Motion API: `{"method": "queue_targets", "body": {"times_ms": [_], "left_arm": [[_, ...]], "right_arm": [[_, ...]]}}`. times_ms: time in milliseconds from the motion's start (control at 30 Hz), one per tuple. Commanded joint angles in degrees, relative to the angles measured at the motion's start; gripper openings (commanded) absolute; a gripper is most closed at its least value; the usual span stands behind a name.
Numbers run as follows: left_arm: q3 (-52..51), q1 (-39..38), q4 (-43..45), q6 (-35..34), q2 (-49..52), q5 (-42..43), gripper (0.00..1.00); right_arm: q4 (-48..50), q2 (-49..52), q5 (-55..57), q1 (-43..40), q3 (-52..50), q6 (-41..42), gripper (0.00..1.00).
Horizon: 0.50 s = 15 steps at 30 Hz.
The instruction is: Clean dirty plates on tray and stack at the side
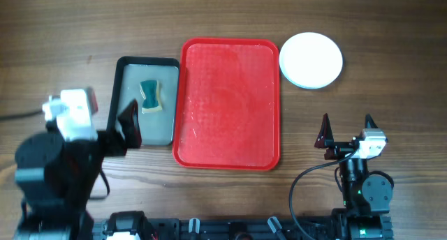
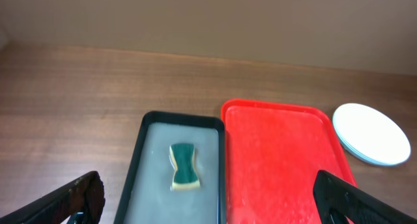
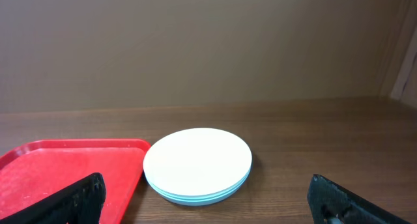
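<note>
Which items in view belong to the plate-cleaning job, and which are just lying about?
Job:
- plates, stacked right of the red tray, white on top
- red tray
- sponge, likely the cleaning tool

Lying about:
- grey tray, only holding the sponge

— What does the left arm (image 1: 56, 174) look like?
— Bulky black housings, with a white block (image 1: 73, 116) at the wrist that carries a red patch. The left gripper (image 2: 208, 208) has matte black fingers (image 2: 75, 199).
— And the right arm (image 1: 363, 188)?
— Slimmer, also black, with a small white wrist block (image 1: 374, 142), a tiny green light (image 1: 357, 193) and a black cable (image 1: 299, 184) looping beside it near the bench's front edge. The right gripper (image 1: 346, 132) ends in pointed tips that look dark reddish from overhead.
</note>
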Motion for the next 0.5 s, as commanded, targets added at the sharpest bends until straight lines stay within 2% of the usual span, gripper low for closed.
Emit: {"method": "queue_targets", "body": {"times_ms": [0,233,467], "left_arm": [[0.24,-0.48,-4.28,0.31,-4.81,-0.35,1.0],[0.24,-5.92,-15.8,0.94,-13.57,-1.46,1.0],[0.24,-6.97,-16.2,0.92,-22.4,-1.44,1.0]], "right_arm": [[0.11,-0.61,0.81,-0.24,-0.09,0.79,1.0],[0.11,-0.61,0.81,-0.24,-0.09,0.76,1.0],[0.11,-0.61,0.81,-0.24,-0.09,0.76,1.0]]}}
